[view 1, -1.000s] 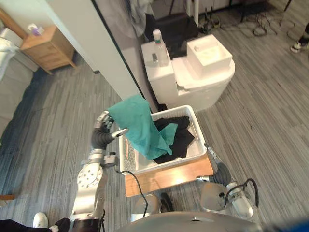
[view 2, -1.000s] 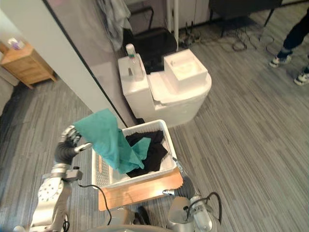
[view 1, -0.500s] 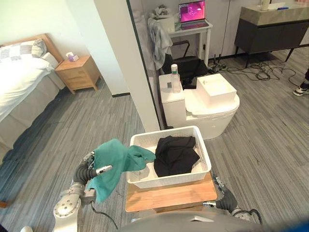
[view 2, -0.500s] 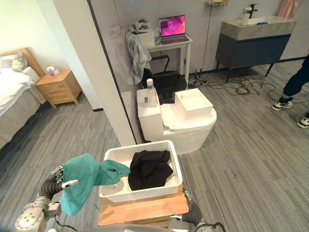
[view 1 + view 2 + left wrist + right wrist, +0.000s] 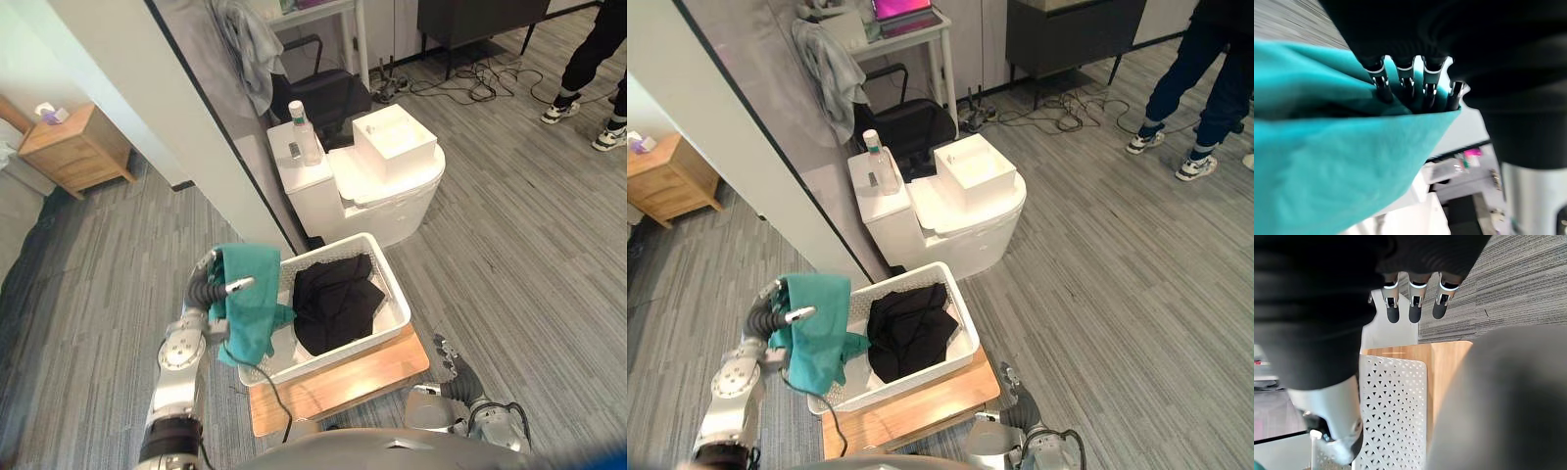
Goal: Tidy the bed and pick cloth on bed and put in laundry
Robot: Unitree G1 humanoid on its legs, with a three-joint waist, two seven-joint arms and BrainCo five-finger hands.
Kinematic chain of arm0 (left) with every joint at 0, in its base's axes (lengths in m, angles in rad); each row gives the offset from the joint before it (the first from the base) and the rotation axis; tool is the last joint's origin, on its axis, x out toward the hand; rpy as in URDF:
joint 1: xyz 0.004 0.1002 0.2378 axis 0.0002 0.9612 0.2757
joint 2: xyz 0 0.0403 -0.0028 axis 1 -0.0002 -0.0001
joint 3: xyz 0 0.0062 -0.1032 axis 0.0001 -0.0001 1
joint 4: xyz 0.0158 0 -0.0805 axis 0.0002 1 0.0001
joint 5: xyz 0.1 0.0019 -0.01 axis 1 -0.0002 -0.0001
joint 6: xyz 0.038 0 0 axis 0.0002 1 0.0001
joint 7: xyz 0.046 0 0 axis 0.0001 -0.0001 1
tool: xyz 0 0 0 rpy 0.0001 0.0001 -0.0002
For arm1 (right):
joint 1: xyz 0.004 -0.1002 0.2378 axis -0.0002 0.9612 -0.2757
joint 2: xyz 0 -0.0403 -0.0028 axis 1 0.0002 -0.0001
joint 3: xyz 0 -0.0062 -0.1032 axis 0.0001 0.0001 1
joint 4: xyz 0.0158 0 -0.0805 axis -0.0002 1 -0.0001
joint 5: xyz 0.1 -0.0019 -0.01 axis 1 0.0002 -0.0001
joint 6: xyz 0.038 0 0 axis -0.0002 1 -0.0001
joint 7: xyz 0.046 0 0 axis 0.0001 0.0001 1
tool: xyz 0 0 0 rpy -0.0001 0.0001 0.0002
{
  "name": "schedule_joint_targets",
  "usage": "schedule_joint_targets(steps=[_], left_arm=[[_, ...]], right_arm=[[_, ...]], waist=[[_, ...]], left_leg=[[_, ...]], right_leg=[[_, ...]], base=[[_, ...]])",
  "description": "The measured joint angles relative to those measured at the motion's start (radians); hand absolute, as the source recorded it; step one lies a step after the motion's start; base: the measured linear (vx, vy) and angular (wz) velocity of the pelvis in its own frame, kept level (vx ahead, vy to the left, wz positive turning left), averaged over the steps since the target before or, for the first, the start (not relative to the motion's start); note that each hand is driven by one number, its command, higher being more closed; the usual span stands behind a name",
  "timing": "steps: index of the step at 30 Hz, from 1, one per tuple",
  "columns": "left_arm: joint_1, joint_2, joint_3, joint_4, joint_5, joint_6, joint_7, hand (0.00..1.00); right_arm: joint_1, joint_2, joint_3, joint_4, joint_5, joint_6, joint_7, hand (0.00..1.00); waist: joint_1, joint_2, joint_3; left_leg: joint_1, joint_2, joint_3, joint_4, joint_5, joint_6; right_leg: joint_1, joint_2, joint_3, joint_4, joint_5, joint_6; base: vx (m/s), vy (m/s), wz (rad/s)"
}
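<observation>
L hand [image 5: 209, 284] open, carrying teal cloth [image 5: 251, 318], draped over basket [image 5: 391, 278] rim. Release here & it could slide outside. R hand [image 5: 1414, 303] slack, empty.

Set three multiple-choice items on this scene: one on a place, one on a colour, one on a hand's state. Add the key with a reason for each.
1. Where does the black cloth lie?
A. inside the basket
B. under the basket
C. in the left hand

2. What colour is the basket?
A. blue
B. brown
C. white

3. What is the left hand's state?
A. open, touching nothing
B. open, with the teal cloth over it
C. shut, holding nothing

Key:
1 A: the black cloth is heaped within the basket's walls.
2 C: its perforated walls and rim are white.
3 B: the left wrist view shows the fingers spread against the teal cloth, which hangs over the basket's left rim.
</observation>
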Motion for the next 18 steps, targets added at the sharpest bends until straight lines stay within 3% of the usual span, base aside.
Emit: schedule_joint_targets(steps=[5,11,13,18], left_arm=[[-0.027,0.005,-0.033,-0.001,-0.026,0.001,-0.012,0.0],[-0.022,0.005,-0.093,-0.001,-0.024,-0.001,-0.082,0.0],[-0.013,0.003,-0.137,0.0,-0.016,-0.023,-0.113,0.0],[0.002,0.001,-0.225,0.0,-0.003,-0.066,-0.179,0.0]], right_arm=[[-0.004,0.0,0.0,-0.033,0.003,0.0,-0.014,0.0],[-0.001,-0.005,-0.006,-0.034,0.021,0.0,-0.035,0.0],[-0.002,-0.007,-0.006,-0.034,0.021,-0.001,-0.038,0.0],[-0.006,-0.023,-0.007,-0.035,0.021,-0.005,-0.049,0.0]], waist=[[0.002,0.004,0.025],[-0.003,0.006,0.048],[-0.022,0.01,0.049],[-0.024,0.015,0.068]], left_leg=[[0.018,0.001,0.024,0.003,-0.003,-0.005],[0.025,0.008,0.049,0.003,-0.02,-0.022],[0.013,0.008,0.053,0.003,-0.02,-0.022],[0.005,0.006,0.073,-0.001,-0.02,-0.02]], right_leg=[[-0.007,0.005,0.018,0.013,0.0,0.0],[-0.016,0.021,0.05,0.009,-0.003,-0.005],[-0.027,0.025,0.06,0.002,0.004,-0.005],[-0.045,0.027,0.074,-0.007,0.015,0.0]], base=[[0.0,0.011,-0.12],[-0.08,-0.011,-0.17],[-0.02,0.012,-0.08],[0.02,0.033,-0.11]])
